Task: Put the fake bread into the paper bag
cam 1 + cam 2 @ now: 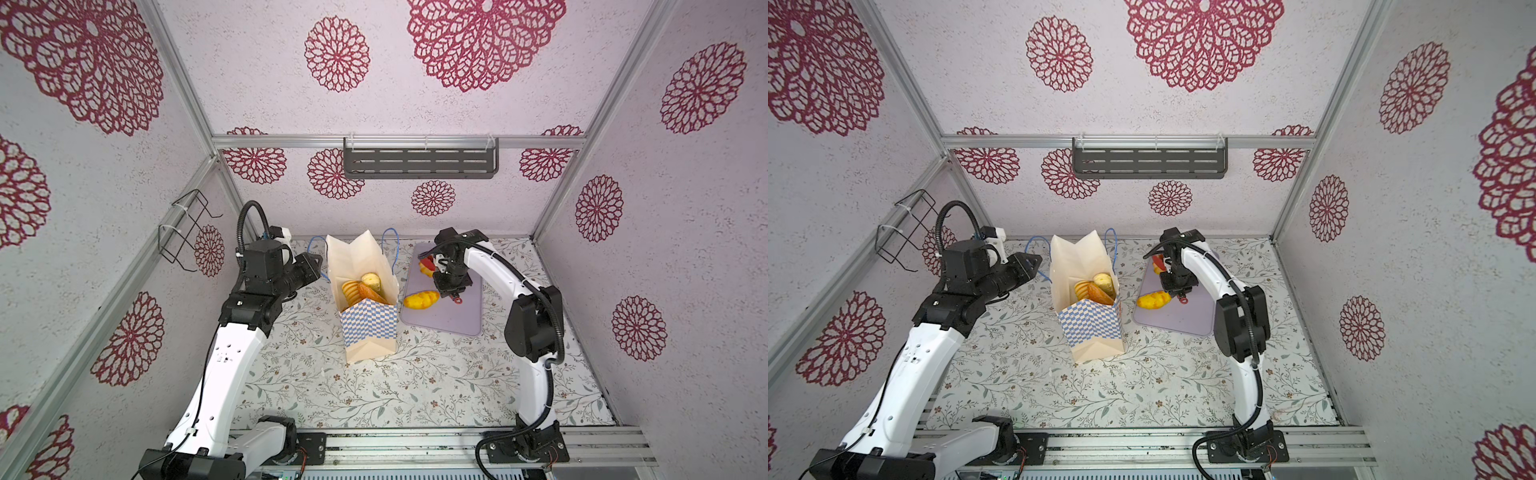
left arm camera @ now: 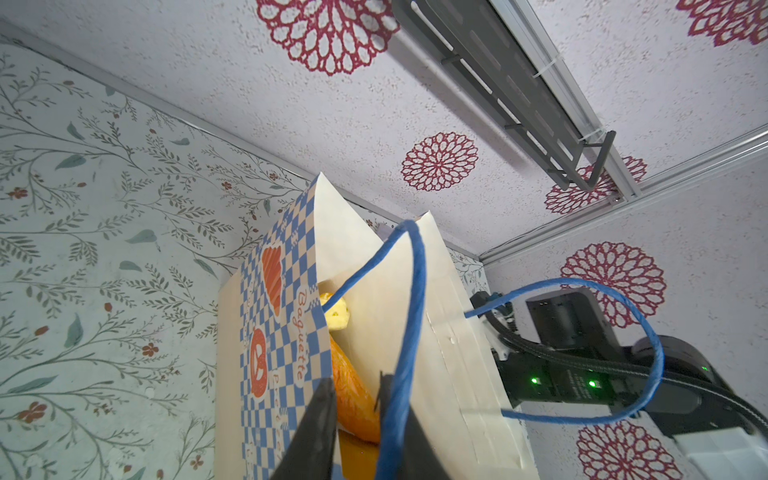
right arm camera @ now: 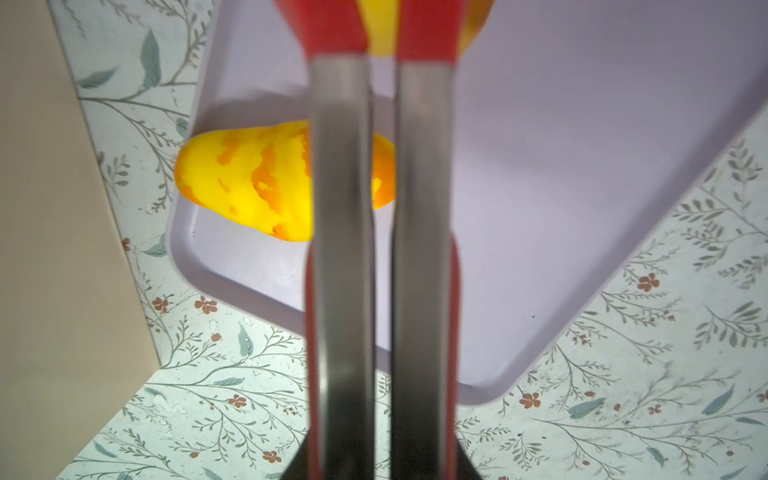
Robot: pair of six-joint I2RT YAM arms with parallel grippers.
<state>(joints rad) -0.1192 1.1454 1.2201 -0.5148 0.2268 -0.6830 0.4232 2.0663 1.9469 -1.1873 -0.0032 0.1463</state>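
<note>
Left gripper (image 1: pixel 315 262) is reaching rightward at centre-left, jaws slightly apart; right gripper (image 1: pixel 450 289) is pointing down centre-right, clamping tongs (image 3: pixel 340 249).

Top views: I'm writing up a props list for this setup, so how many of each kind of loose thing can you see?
fake bread: 5 visible
paper bag: 1
tray: 1
tongs: 1
Total: 8

Built of white links (image 1: pixel 224 374) and black joints (image 1: pixel 249 307), with a ribbed black cable (image 1: pixel 250 203) looping just behind the left claw (image 1: pixel 316 262).
</note>
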